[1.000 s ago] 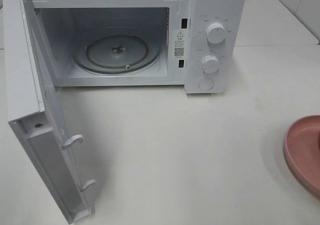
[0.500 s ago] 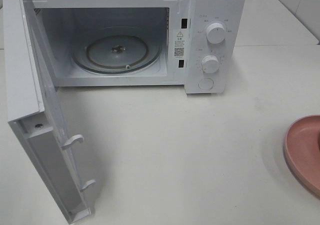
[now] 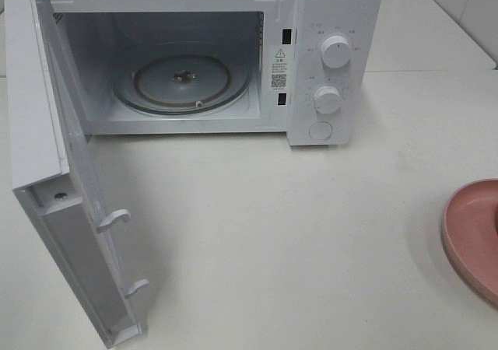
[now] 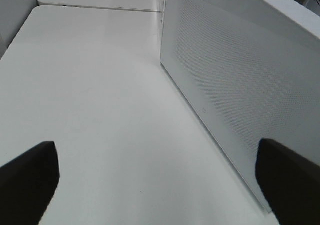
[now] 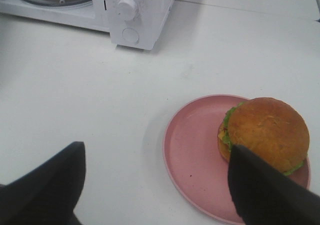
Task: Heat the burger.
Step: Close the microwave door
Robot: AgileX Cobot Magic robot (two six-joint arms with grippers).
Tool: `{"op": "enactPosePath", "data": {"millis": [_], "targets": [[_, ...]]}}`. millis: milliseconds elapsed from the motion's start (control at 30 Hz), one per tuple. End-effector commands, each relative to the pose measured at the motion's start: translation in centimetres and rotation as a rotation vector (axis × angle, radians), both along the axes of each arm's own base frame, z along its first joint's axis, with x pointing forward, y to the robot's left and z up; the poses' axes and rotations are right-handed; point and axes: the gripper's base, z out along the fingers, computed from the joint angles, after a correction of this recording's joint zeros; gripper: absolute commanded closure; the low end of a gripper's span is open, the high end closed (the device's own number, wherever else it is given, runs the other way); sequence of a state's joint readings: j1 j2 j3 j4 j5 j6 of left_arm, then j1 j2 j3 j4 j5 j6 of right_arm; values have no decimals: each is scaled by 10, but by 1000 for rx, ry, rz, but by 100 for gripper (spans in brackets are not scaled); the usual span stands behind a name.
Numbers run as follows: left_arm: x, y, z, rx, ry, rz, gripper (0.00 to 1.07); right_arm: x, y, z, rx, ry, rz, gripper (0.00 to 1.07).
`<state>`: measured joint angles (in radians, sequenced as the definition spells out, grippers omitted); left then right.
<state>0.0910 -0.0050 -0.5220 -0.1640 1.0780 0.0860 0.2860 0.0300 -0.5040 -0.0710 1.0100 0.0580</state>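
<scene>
Above the pink plate point(image 5: 200, 170), our right claw point(image 5: 155, 185) hangs spread wide, empty; the burger point(image 5: 265, 135) sits on that plate near the surface's right edge. Our microwave point(image 3: 327, 23) door point(image 3: 47, 210) stands open; loading, closing, heating remain.

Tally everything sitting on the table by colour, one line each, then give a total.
White: 1, the boxy white microwave with its door swung open
Pink: 1, the round pink plate
Golden-brown: 1, the tall burger with glossy bun and green lettuce, resting on the plate
Total: 3
</scene>
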Motion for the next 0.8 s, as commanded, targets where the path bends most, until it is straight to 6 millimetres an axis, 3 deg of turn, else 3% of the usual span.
{"op": "enactPosePath", "data": {"millis": [33, 367, 800], "targets": [[-3, 0, 0, 1, -29, 4, 7, -4, 0, 0, 3, -45, -28, 31], [-2, 0, 0, 0, -28, 3, 7, -10, 0, 0, 7, -72, -160, 31], [-2, 0, 0, 0, -28, 3, 7, -10, 0, 0, 7, -72, -169, 31]]}}
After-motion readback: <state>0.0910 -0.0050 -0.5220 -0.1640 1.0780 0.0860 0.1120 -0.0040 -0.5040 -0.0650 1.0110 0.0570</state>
